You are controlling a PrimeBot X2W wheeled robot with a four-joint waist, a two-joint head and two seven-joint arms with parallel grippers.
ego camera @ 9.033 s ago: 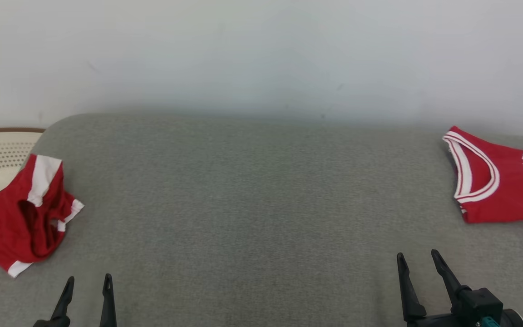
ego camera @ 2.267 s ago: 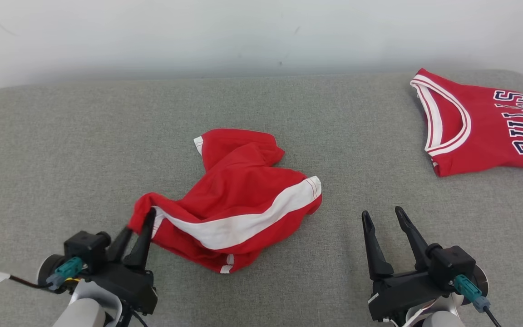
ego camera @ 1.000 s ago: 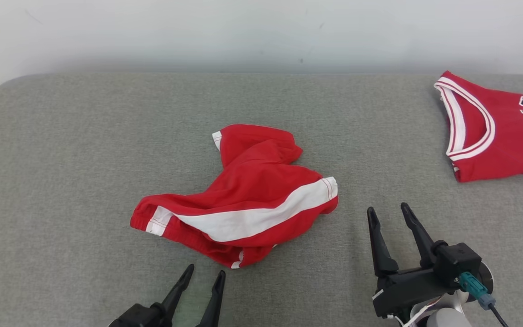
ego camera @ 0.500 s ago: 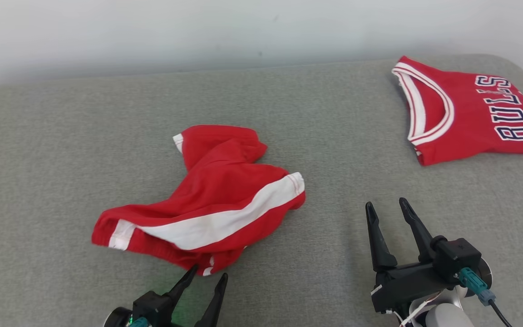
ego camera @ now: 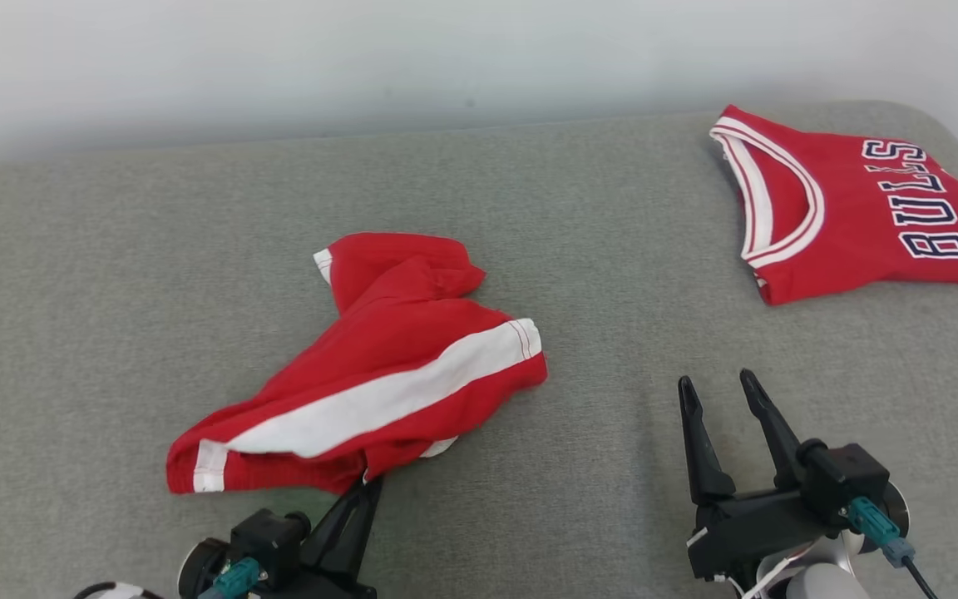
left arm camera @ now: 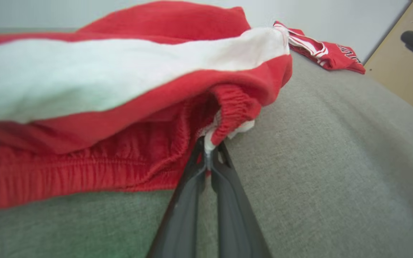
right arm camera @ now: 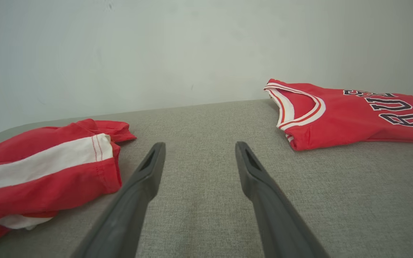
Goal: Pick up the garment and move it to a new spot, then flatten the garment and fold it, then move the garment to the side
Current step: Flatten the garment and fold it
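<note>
As the left gripper point(ego camera: 367, 487) pinches the near edge of the red shorts point(ego camera: 379, 374), its 2 fingers point(left arm camera: 186, 215) pressed together on a fold of elastic waistband point(left arm camera: 235, 107), the garment lies crumpled near the middle of the grey counter point(ego camera: 113, 249), white stripe point(ego camera: 379, 399) up. The hold sits low, where the cloth meets the counter, likely because that edge offers a thick, firm seam to lift or drag by. A hold on loose middle fabric would only bunch it further. The right gripper point(ego camera: 716, 383) hovers just right of the shorts, fingers spread and touching nothing, seemingly kept free to take a 2nd corner once the cloth comes up. A folded red jersey point(ego camera: 845, 208) rests well apart at the far right corner, which suggests that side serves for finished pieces. The shorts are not yet flat: 1 leg point(ego camera: 396, 258) is twisted back toward the wall point(ego camera: 446, 50), layers overlapping. Judged from this, the job stands at the pick-up or spreading step, with folding and setting aside not yet done.
</note>
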